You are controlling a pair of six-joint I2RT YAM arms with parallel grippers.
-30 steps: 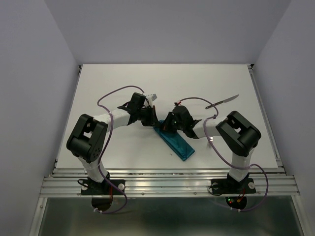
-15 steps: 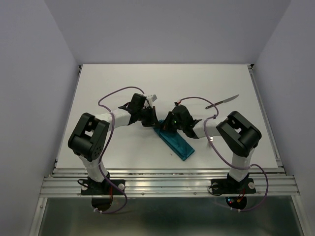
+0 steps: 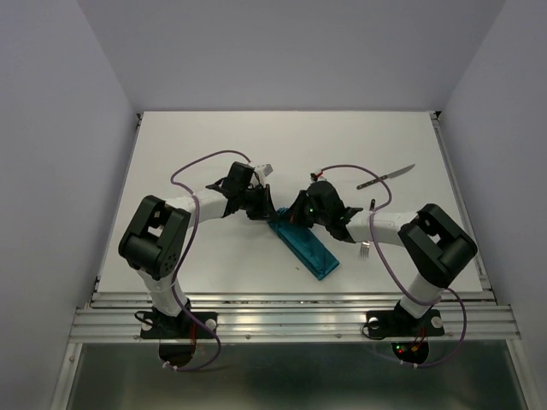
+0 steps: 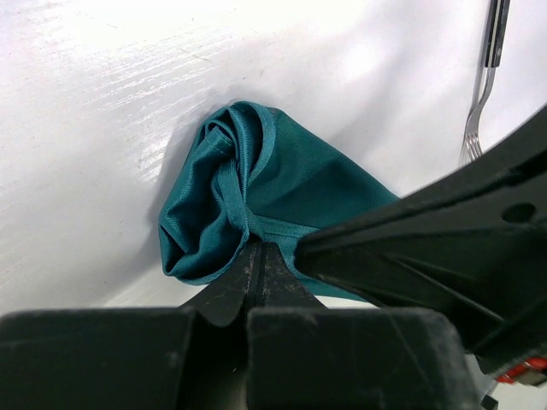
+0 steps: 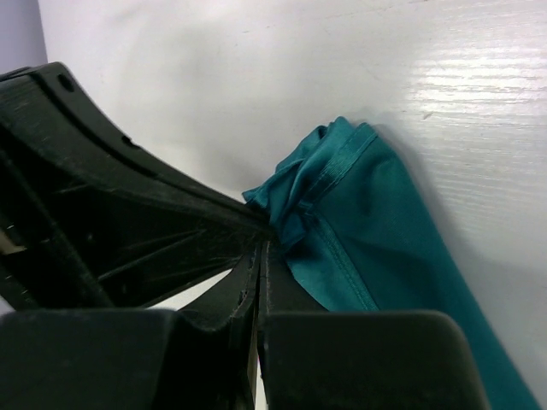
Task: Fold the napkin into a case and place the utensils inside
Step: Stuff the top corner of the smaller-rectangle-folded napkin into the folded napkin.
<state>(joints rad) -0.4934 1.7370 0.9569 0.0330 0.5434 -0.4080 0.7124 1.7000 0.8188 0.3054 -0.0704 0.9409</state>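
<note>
The napkin point(image 3: 306, 248) lies folded into a narrow teal case, running diagonally toward the table's front. Both grippers meet at its far end. My left gripper point(image 3: 268, 211) is shut on the bunched cloth edge point(image 4: 248, 192), with its tips point(image 4: 257, 249) pinching a hem. My right gripper point(image 3: 292, 215) is shut on the same end point(image 5: 342, 184) from the other side, jaws point(image 5: 263, 249) pressed together. The fork point(image 3: 365, 250) lies on the table just right of the case, and it shows in the left wrist view too point(image 4: 479, 111). The knife point(image 3: 386, 177) lies farther back right.
The white table point(image 3: 197, 137) ends at a metal rail point(image 3: 291, 301) in front. Purple cables point(image 3: 201, 162) loop over both arms. The right arm's elbow point(image 3: 438, 243) hangs over the table's right side, near the fork.
The right arm's elbow has swung out to the right and its gripper has shifted slightly back and right, uncovering the fork. The left arm has barely moved. Both grips stay on the cloth.
</note>
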